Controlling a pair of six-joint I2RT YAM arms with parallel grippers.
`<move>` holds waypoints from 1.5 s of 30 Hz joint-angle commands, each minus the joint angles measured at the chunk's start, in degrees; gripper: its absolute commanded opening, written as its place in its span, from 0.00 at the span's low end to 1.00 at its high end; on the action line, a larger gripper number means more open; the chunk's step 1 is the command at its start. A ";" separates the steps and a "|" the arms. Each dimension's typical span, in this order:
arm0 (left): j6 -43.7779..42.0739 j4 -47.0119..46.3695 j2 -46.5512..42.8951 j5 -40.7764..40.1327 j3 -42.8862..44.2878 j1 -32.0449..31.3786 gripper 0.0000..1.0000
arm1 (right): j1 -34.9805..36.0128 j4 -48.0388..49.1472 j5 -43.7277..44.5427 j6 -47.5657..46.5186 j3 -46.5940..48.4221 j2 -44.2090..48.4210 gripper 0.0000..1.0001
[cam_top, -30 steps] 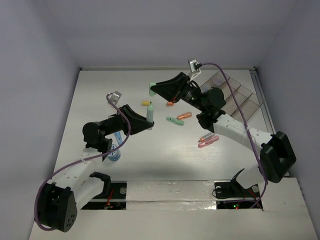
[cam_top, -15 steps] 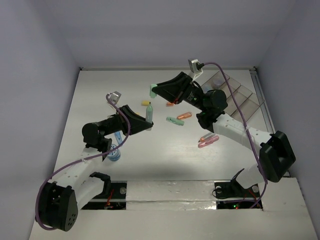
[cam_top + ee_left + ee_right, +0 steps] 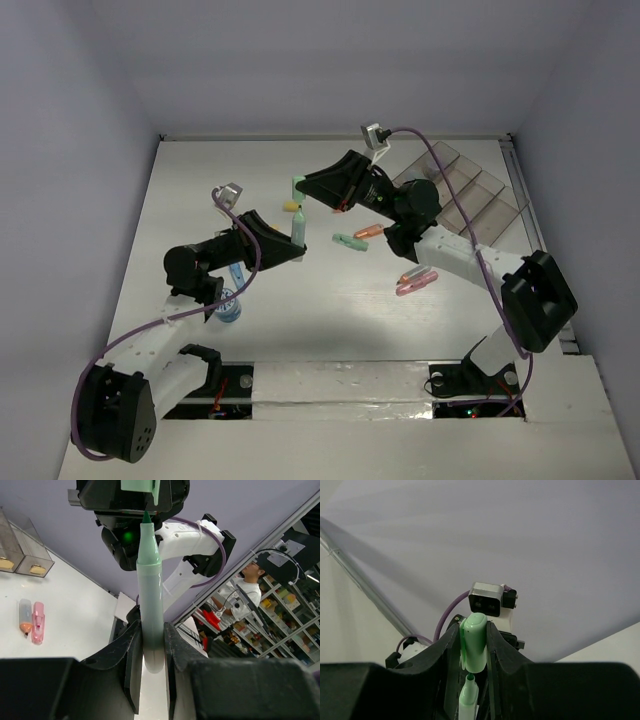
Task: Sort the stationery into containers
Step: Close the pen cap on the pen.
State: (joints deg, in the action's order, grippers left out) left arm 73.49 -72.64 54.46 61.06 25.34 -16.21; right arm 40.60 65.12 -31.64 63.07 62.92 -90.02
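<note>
White table [image 3: 200,180] below; left hand [image 3: 150,635] holds pen [image 3: 150,580] tip-first toward cap [image 3: 474,642].

White table [image 3: 330,320]. At the far right edge, a row of clear bins [image 3: 478,195]. Scattered mid-table: yellow marker [image 3: 291,207], green marker [image 3: 349,241], orange marker [image 3: 368,232]. Nearer, side by side: pink marker [image 3: 417,287], second orange marker [image 3: 410,274]. At left, blue roll [image 3: 229,308].

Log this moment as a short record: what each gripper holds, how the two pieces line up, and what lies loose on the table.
left gripper: shut on green marker, tip bare, pointing at the other arm
right gripper: shut on green cap
alignment: cap in line with the tip, not seated
loose on table: green pen, orange pen, pink pen, yellow pen
containers: far right of table
</note>
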 commanded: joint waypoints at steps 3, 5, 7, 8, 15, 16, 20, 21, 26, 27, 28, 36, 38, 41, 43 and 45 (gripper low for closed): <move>-1.86 -10.51 -1.81 0.55 1.46 0.83 0.00 | 0.80 5.98 -0.71 1.00 0.45 -0.16 0.00; -2.30 -9.89 -2.16 0.47 1.46 0.83 0.00 | 0.80 6.42 -0.53 1.09 0.10 -0.07 0.00; -2.65 -9.62 -2.42 0.38 1.46 0.83 0.00 | 0.80 6.33 -0.44 1.09 0.01 0.10 0.00; -2.83 -9.36 -2.60 0.29 1.55 0.83 0.00 | 0.80 6.33 -0.44 1.09 -0.07 0.11 0.00; -3.09 -9.54 -2.95 0.29 1.55 1.35 0.00 | 1.32 7.65 -0.70 2.75 -1.13 -0.16 0.00; -3.18 -9.45 -3.13 0.29 1.55 1.35 0.00 | 1.32 8.96 -0.79 3.28 -1.30 -0.33 0.00; -3.53 -8.83 -2.87 0.20 1.64 1.35 0.00 | 1.94 10.11 -1.14 4.26 -1.92 -0.60 0.00; -3.53 -8.83 -2.86 0.12 1.64 1.35 0.00 | 2.46 10.11 -1.06 4.26 -2.01 -0.68 0.00; -3.62 -9.10 -3.39 0.11 1.55 1.35 0.00 | 2.99 10.37 -0.88 4.26 -2.18 -1.12 0.00; -3.79 -8.92 -3.57 0.03 1.46 1.35 0.00 | 2.99 10.38 -0.88 4.26 -2.27 -1.21 0.00; -3.88 -8.83 -3.57 -0.06 1.46 1.88 0.00 | 2.99 10.38 -0.88 4.26 -2.36 -1.39 0.00; -8.61 -3.23 -6.20 -0.85 1.99 2.41 0.00 | 5.54 10.46 0.70 4.95 -5.26 -1.39 0.00; -11.17 0.29 -8.22 -1.64 2.60 2.41 0.00 | 6.07 10.03 1.75 5.05 -6.57 -1.04 0.00; -17.40 8.55 -11.03 -3.48 3.66 2.41 0.00 | 7.38 8.10 2.72 4.00 -7.45 -0.42 0.00; -19.52 12.60 -12.35 -4.28 4.10 2.41 0.00 | 8.09 5.91 2.81 2.24 -7.54 -0.07 0.00; -20.06 12.79 -12.44 -4.46 4.19 2.41 0.00 | 8.62 4.76 3.25 0.84 -7.89 0.02 0.00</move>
State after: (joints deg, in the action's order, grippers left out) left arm 59.55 -58.02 43.90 60.12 25.36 -14.13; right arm 47.40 73.93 -27.44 66.92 56.45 -90.98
